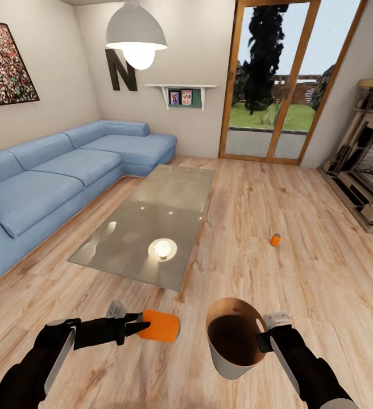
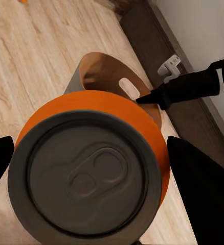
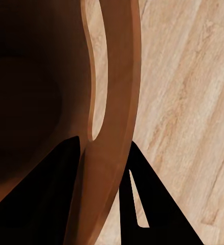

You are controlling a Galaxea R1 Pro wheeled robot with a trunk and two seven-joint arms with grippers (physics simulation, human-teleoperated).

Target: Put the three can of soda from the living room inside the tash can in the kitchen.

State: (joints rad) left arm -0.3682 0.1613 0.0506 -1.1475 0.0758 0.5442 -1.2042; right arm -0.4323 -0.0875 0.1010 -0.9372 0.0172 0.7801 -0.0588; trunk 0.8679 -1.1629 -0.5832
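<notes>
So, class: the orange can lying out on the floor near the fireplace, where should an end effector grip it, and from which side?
The loose orange can seems to stand upright on the wood floor, its top facing up and open floor around it. Grip its round side wall mid-height, coming in level from the robot's side. Both end effectors are currently occupied.

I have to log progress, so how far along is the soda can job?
Nothing looks finished: the bin appears empty inside. In hand: the left gripper is shut on an orange can, held sideways beside the bin, whose rim the right gripper pinches. Left: dropping that can in, fetching the second orange can from the floor, finding the third, and taking the bin to the kitchen.
</notes>
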